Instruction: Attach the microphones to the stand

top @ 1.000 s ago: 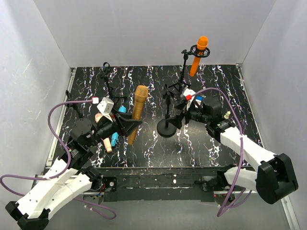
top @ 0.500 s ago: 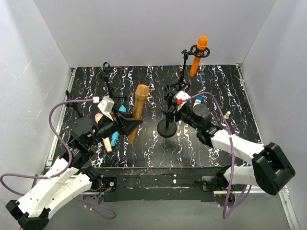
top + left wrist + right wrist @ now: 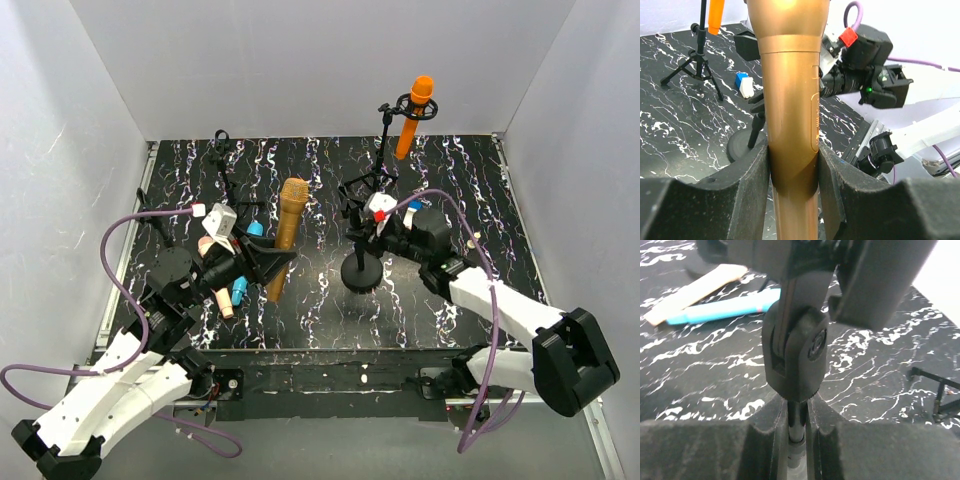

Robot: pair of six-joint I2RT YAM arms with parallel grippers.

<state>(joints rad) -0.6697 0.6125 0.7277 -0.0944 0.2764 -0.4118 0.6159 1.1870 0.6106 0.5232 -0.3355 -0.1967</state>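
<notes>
From above: the left gripper (image 3: 275, 265) is clamped on the gold-bronze microphone (image 3: 290, 215). It has a smooth metallic body, its rounded head is up, and it stands tilted over the left-centre of the table (image 3: 460, 180). The right gripper (image 3: 368, 232) is closed on the post of the round-base stand (image 3: 361, 272). The orange microphone (image 3: 413, 115) sits clipped in the tripod stand (image 3: 380, 165) at the back.

Left wrist: pads (image 3: 747, 190) squeeze the bronze barrel from both sides.

Right wrist: fingers (image 3: 765, 440) pinch the thin post under the black swivel joint (image 3: 795, 355). Beyond them, the light blue microphone (image 3: 725, 310) and the pale pink microphone (image 3: 695, 287) lie side by side.
</notes>
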